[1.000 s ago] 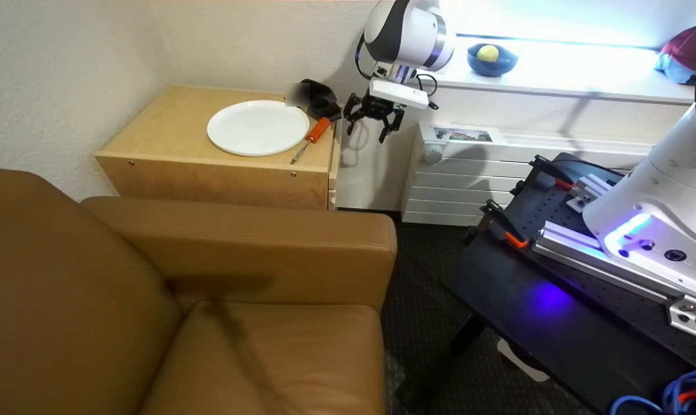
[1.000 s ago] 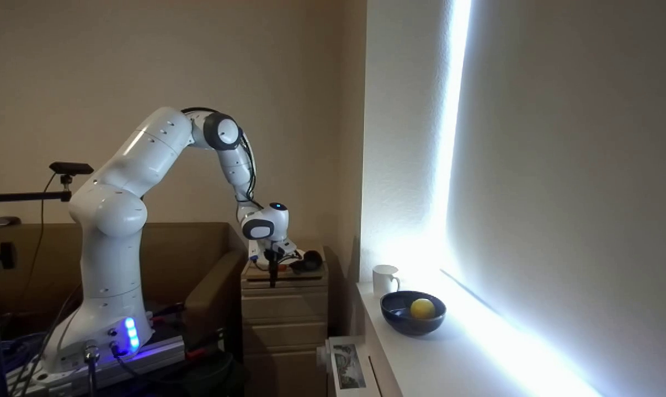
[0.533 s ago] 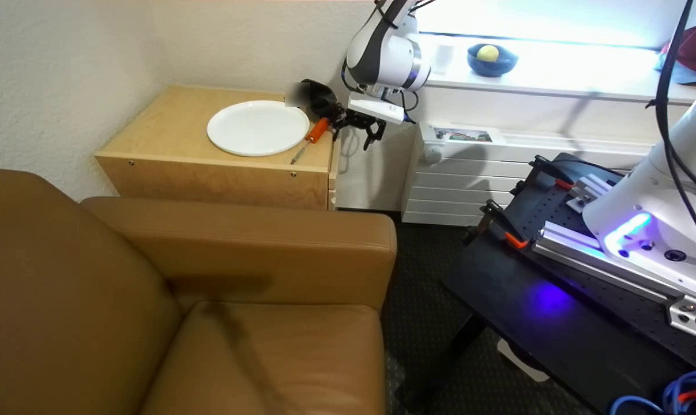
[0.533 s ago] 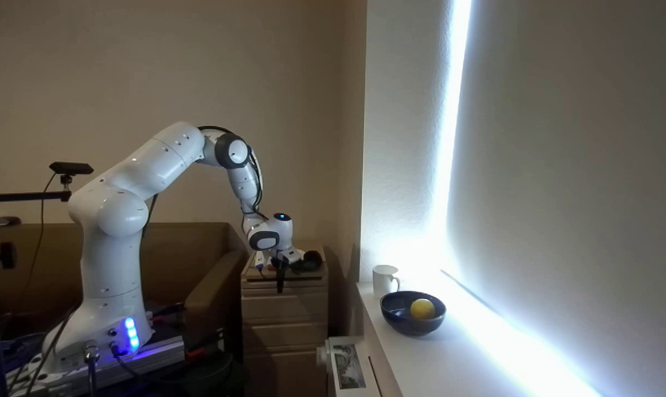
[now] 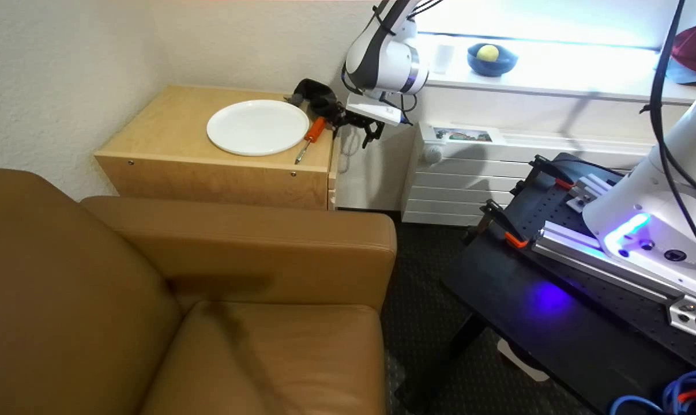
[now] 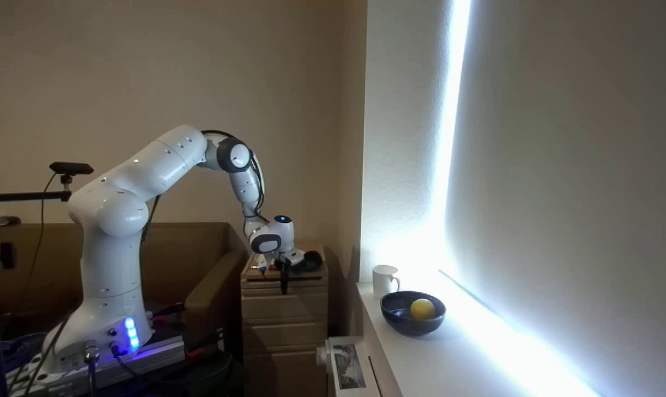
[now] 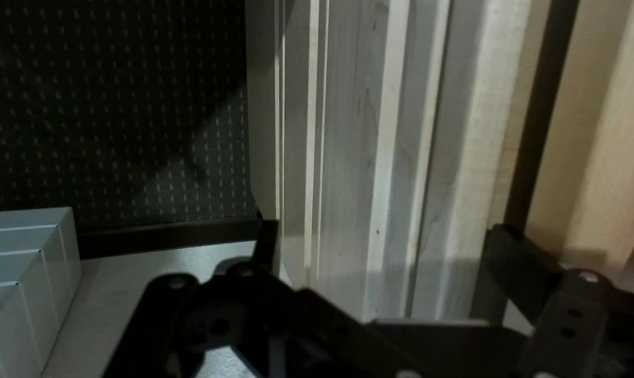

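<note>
Harsh glare along windowsill; wrist view dim, tool slightly blurred.

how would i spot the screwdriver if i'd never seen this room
Find the light wooden cabinet beyond the brown sofa. On its top, to the right of the big white plate in an exterior view, lies the screwdriver, its tip toward the sofa. Its bright orange handle and thin metal shaft set it apart from the round plate and the black thing behind it.

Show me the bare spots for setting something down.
Bare: the cabinet top between the plate and the walls; the windowsill between the bowl and the maroon cap. Crowded: the cabinet's drawer-side edge, where the screwdriver, black item and open gripper bunch together.
</note>
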Controlling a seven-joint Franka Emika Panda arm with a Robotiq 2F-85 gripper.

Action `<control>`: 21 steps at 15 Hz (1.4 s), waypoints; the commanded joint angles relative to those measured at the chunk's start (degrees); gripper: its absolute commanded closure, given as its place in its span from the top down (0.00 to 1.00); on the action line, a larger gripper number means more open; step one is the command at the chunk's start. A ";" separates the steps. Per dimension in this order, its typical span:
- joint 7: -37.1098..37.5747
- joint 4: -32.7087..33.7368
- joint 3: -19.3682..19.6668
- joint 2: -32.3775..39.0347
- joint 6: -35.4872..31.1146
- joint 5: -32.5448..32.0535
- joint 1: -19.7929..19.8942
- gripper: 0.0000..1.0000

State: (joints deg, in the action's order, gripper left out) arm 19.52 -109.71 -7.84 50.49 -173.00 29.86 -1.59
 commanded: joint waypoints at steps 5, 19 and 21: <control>0.63 1.09 -1.33 2.51 -3.36 -1.17 0.85 1.00; 8.44 -7.00 5.42 -3.74 0.10 -0.41 -2.06 0.00; 11.43 -10.11 8.92 -5.20 1.12 -0.52 -3.71 0.00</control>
State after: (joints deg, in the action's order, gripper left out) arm 27.85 -115.06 -4.59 45.39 -173.70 29.79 -3.35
